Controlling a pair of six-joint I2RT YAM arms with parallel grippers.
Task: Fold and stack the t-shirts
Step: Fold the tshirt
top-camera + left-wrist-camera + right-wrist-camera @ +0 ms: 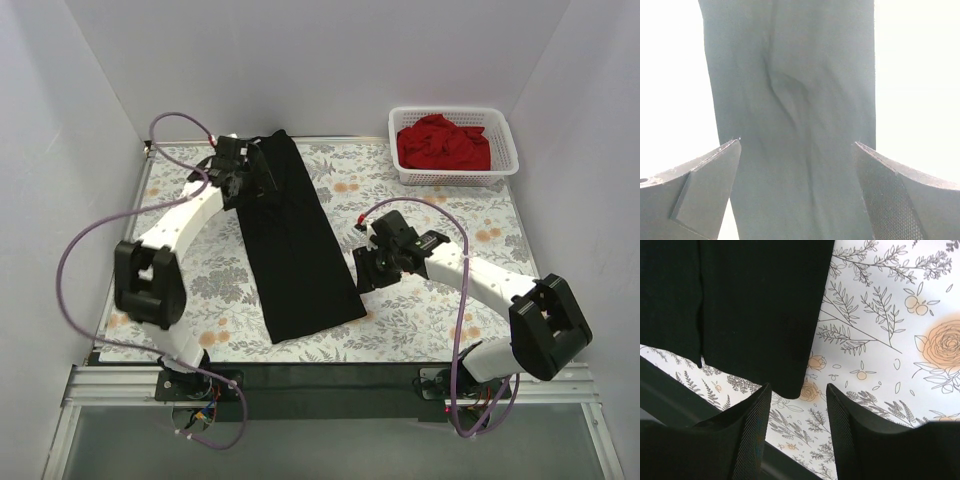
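Observation:
The black t-shirt (pixel 297 245) lies as a long narrow folded strip running diagonally from the far left of the table toward the near middle. My left gripper (pixel 255 172) is over its far end; in the left wrist view the left gripper (pixel 797 145) stands open, wide, with the black t-shirt (pixel 795 90) spread beneath the fingers. My right gripper (pixel 362 272) sits just right of the strip's near right corner. In the right wrist view it (pixel 798 387) is open and holds nothing, with the black t-shirt's corner (pixel 755 315) just ahead. The red t-shirt (pixel 443 144) lies crumpled in the basket.
The white lattice basket (pixel 455 112) stands at the far right corner of the floral table cover (pixel 440 200). White walls close in the left, back and right. A dark strip (pixel 330 375) runs along the near edge by the arm bases.

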